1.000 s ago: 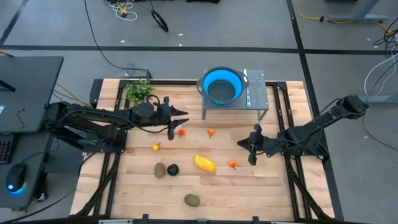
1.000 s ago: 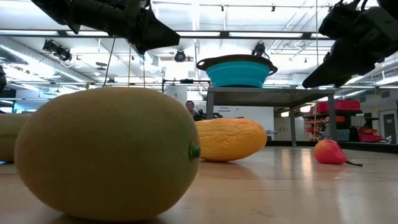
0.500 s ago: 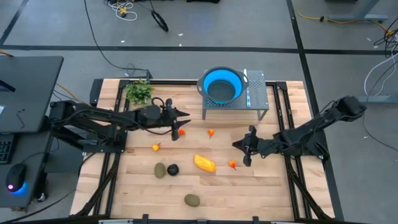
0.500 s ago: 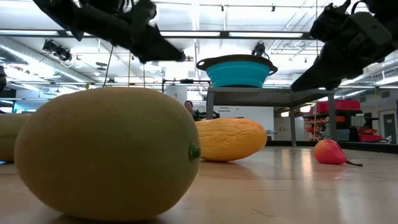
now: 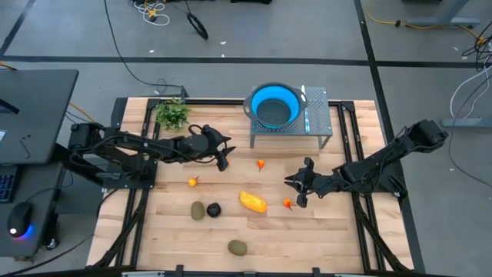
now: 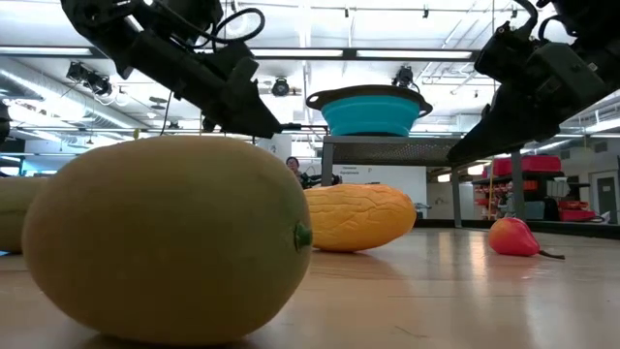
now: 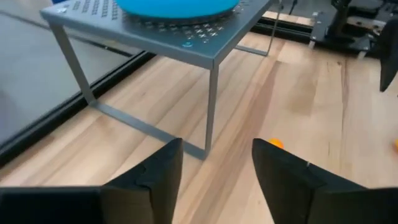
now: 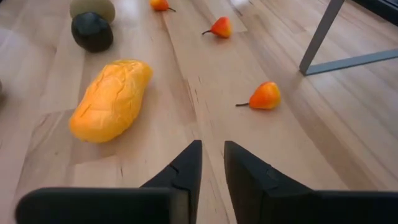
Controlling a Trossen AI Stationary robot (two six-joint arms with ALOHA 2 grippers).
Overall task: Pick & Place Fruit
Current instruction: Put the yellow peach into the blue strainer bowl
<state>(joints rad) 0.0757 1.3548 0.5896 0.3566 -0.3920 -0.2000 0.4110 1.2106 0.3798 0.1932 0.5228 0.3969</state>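
Toy fruit lies scattered on the wooden table (image 5: 338, 231). There is an elongated yellow-orange piece (image 5: 253, 201), a blackish round (image 5: 214, 209), two olive ovals (image 5: 198, 210) (image 5: 237, 247), and small orange-red ones (image 5: 261, 164) (image 5: 192, 182) (image 5: 287, 203). My left gripper (image 5: 224, 160) hangs open above the table left of the stand. In its wrist view an orange piece (image 7: 274, 144) peeks out beside one finger. My right gripper (image 5: 293, 192) hovers above the table near the orange-red fruit beside the yellow piece (image 8: 112, 99). Its fingers (image 8: 186, 163) stand narrowly open with nothing between them.
A blue bowl (image 5: 274, 105) sits on a grey perforated stand (image 5: 317, 123) at the far middle; one stand leg (image 7: 211, 102) is close ahead of my left gripper. A leafy green sprig (image 5: 172, 112) lies at the far left. Bare wood lies along the near right.
My left gripper has sunk and tipped downward over the small orange-red fruit left of the stand, which it now hides in the high view. My right gripper has gone down and toward the table's left, nearer the orange-red fruit beside the yellow piece. No fruit has moved.
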